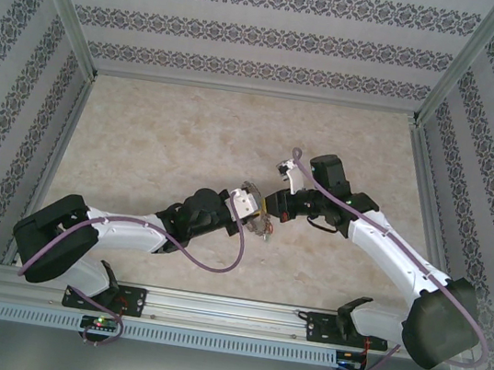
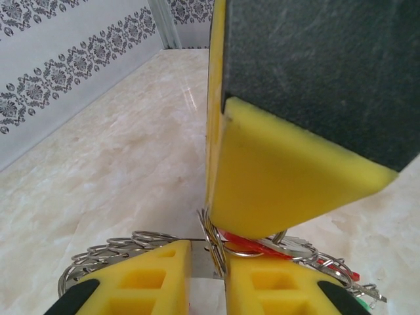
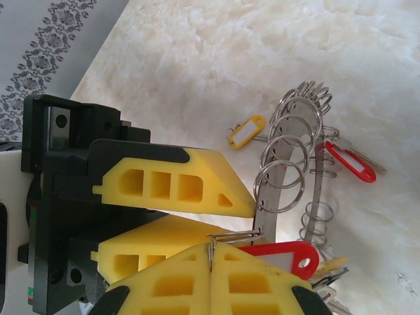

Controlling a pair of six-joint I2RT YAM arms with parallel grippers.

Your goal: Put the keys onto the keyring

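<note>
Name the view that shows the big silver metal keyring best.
Right wrist: the big silver-grey metal keyring, fringed with small rings and coloured tags, is sharp and mostly unobstructed. Left wrist catches parts of its fringe behind yellow foam fingers. Top external shows the keyring tiny, without detail.

Overhead; wrist close-ups, both on keyring [image 3: 265,220]

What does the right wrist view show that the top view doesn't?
Right wrist: a yellow tag, red tags, small split rings along the keyring, and the right tool pinching a thin wire loop. Top: the left arm and right arm whole, their bases, the patterned walls. Both: the left tool and right tool at the keyring, over the marble table.
</note>
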